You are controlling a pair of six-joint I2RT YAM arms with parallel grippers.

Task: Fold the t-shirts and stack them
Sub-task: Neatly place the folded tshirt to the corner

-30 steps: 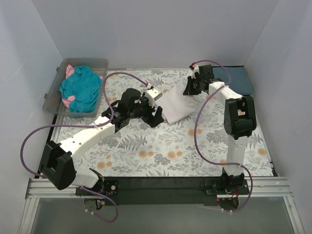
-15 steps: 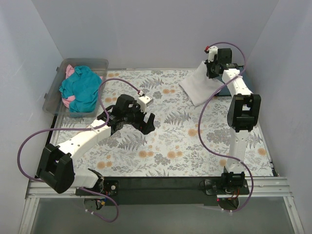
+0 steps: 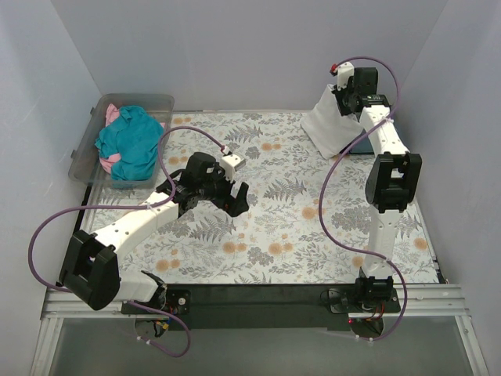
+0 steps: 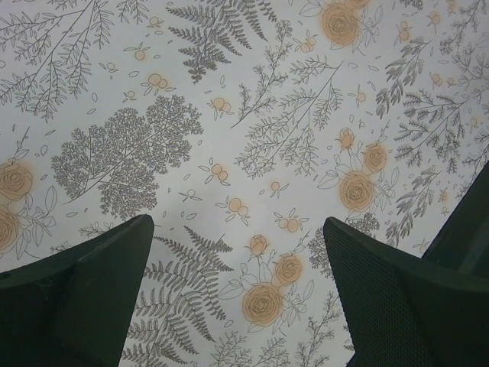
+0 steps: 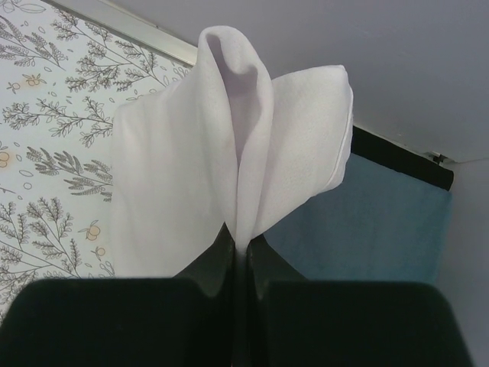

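- Hanging from the right gripper (image 5: 241, 246), the white t-shirt (image 5: 229, 153) sits over the far right corner of the floral table cover (image 3: 274, 235). The jaws are pressed together on a bunched edge of the cloth.
- From that pinch the white tee hangs down in bunched folds, so its long axis does not follow the gripper's own line. In the overhead view it drapes down and slightly leftward, and its lower edge is near the cover or touching it; which cannot be told.
- A dark slate-blue t-shirt (image 5: 367, 229) lies flat just beyond and to the right of the hanging cloth, against the far edge. Only part of it shows, so its long axis cannot be read.
- Judged from this, stacking depends on carrying the white tee a little rightward and lowering it onto the slate-blue one. The right arm is by far the nearer.
- Over the middle of the cover, well apart from both shirts, the left gripper (image 4: 237, 225) has its jaws spread wide with only the floral print between them.
- A clear bin (image 3: 156, 102) at the far left holds a bright teal t-shirt (image 3: 129, 145) and a pink one (image 3: 113, 115), both crumpled.
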